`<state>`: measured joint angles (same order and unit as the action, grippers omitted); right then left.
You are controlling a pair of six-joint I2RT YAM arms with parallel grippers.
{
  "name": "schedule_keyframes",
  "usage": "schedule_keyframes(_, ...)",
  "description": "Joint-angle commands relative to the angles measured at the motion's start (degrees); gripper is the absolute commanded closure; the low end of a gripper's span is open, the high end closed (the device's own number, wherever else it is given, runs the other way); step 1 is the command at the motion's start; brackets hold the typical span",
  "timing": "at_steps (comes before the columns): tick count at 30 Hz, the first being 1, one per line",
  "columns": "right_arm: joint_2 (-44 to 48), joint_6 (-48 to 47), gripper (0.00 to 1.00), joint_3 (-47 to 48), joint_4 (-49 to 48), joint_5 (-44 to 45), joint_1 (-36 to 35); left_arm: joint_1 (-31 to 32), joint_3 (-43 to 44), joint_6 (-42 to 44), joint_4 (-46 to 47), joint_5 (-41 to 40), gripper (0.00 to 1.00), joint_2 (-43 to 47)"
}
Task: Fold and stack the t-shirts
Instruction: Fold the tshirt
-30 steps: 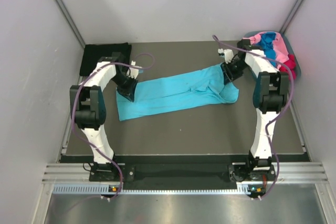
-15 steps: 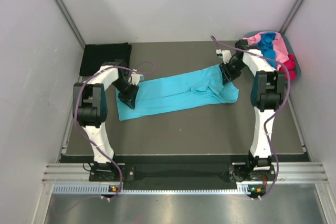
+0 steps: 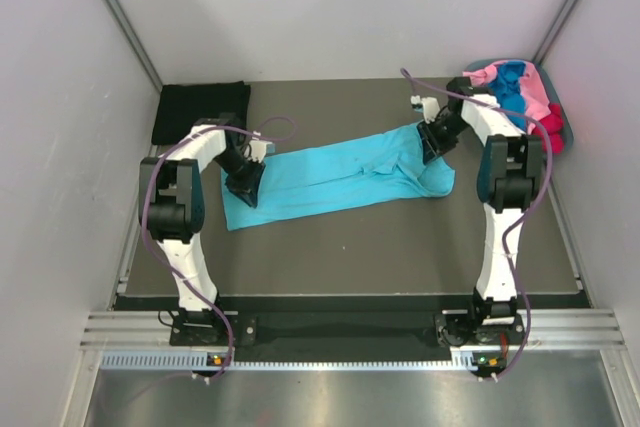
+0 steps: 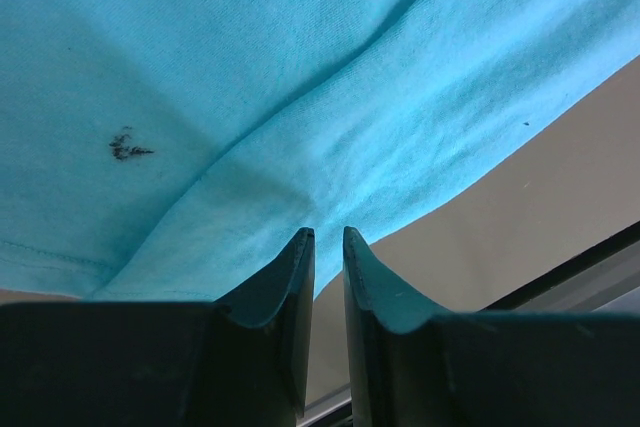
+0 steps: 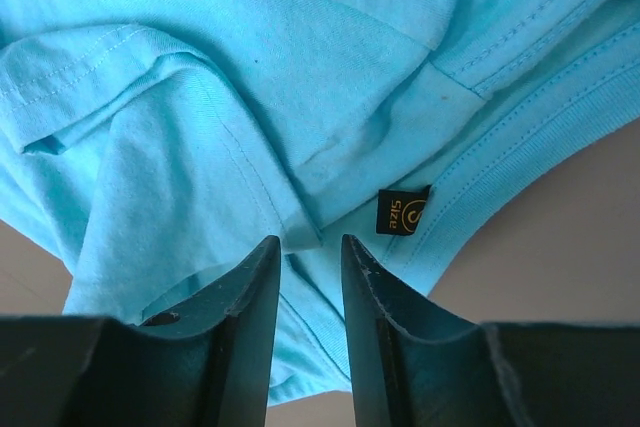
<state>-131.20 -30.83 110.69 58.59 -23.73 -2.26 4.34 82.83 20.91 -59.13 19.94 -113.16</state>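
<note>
Turquoise t-shirt [image 3: 340, 172] spread across desk [image 3: 400, 247] centre for folding; left hand part-open over one end, right hand [image 5: 310, 242] part-open over other.

Seen from above, the left gripper [image 3: 245, 185] covers its own jaws and part of the turquoise t-shirt [image 3: 340, 175] at that end. In its wrist view the jaws stand a sliver apart at the hem, and no cloth is pinched between them. The shirt runs off the top and left edges of both wrist views. Its black label [image 5: 400, 211] bears print too small to read (pale letters, turned sideways). The tub [image 3: 568, 135] shows only its rim under the pink t-shirt [image 3: 492, 75], blue t-shirt [image 3: 513, 82] and red t-shirt [image 3: 551, 125].
</note>
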Motion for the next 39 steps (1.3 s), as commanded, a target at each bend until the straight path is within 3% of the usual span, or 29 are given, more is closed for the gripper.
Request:
schedule_keyframes(1, -1.08, 0.07, 0.69, 1.81, 1.70, -1.85, -0.99, 0.32, -0.30, -0.51, 1.39, 0.62, 0.77, -0.48)
schedule_keyframes(6, -1.52, 0.07, 0.71, 1.98, 1.79, -2.20, -1.08, 0.49, -0.39, -0.60, 1.65, 0.71, 0.77, -0.57)
schedule_keyframes(13, -0.47, -0.72, 0.88, 2.07, 1.97, -2.73, -1.34, 0.76, -0.38, -0.69, 1.83, 0.53, 0.77, -0.65)
schedule_keyframes(26, 9.37, -10.13, 0.90, 1.81, -2.33, 11.50, -6.26, 1.64, 0.14, -1.22, 2.71, 0.80, 0.77, -1.53)
schedule_keyframes(39, 7.63, -10.74, 0.90, 4.52, -11.56, 16.96, -7.40, 2.08, 0.32, -1.31, 2.36, 0.53, 0.77, -1.53)
